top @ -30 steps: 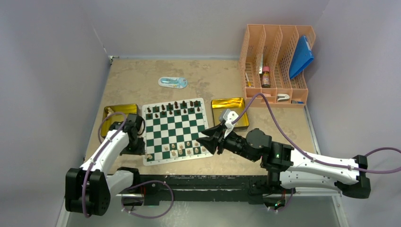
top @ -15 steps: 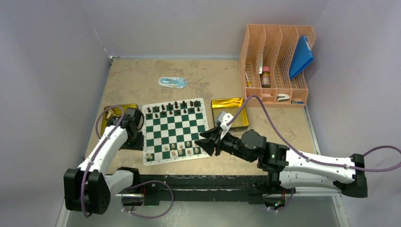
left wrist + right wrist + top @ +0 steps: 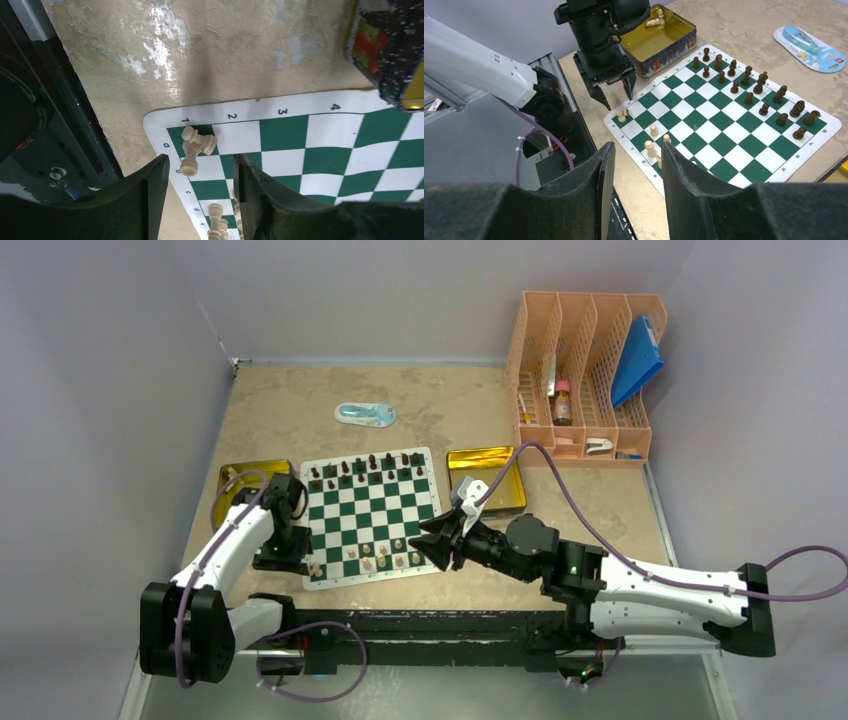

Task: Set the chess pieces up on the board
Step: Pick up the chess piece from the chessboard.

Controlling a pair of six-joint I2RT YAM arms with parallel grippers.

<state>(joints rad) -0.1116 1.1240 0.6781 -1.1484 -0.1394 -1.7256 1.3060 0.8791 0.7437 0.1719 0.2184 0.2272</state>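
The flat green-and-white checkered board [image 3: 370, 517] lies below the left pincer [image 3: 200, 162], which points down, jaws apart and empty. The right pincer [image 3: 636, 150] is held high, jaws apart. 2 smooth cream pieces [image 3: 197, 147] lie toppled under the left.

The beige mottled tabletop [image 3: 225, 50] looks like stone-patterned laminate, smooth with a dull sheen. The flat green-and-white checkered board mat [image 3: 327, 131] is smooth and faintly glossy. The small cream chess pieces [image 3: 200, 141] have a satin finish. The gold rectangular tin [image 3: 646, 44] is shiny metal. The left gripper [image 3: 200, 159] has matt black, slightly grainy fingers.
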